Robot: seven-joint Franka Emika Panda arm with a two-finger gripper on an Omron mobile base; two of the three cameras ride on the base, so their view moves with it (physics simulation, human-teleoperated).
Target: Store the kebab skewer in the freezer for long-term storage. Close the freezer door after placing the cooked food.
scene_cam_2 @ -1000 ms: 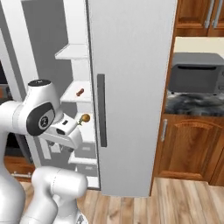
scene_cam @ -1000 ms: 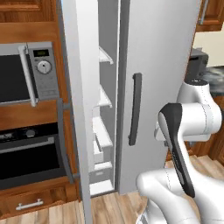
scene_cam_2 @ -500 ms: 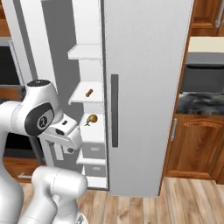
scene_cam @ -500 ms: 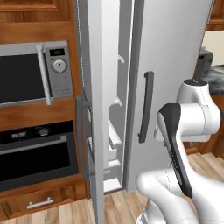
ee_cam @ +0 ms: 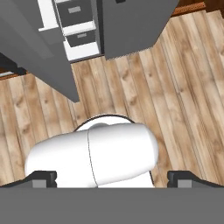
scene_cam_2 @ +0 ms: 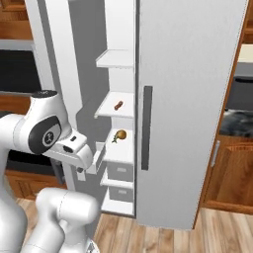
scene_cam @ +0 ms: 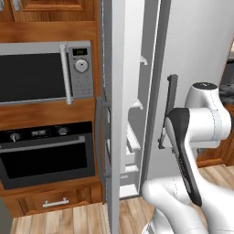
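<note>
Freezer point(scene_cam_2: 118, 74) stands ajar; kebab skewer point(scene_cam_2: 118, 105) lies on a middle shelf, an onion-like item point(scene_cam_2: 120, 135) on the shelf below. Hand point(ee_cam: 112, 177) spread wide, empty, facing the floor point(ee_cam: 175, 87).

arm folded, hand point(ee_cam: 112, 180) downward, fingers spread

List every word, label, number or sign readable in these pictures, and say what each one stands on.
No text can be read anywhere.
Microwave: its control panel has a small display and rows of buttons, too small and blurred to read.
Wall oven: its knobs carry no legible markings.
Freezer door and the plain refrigerator door: no label or brand shows.
</note>
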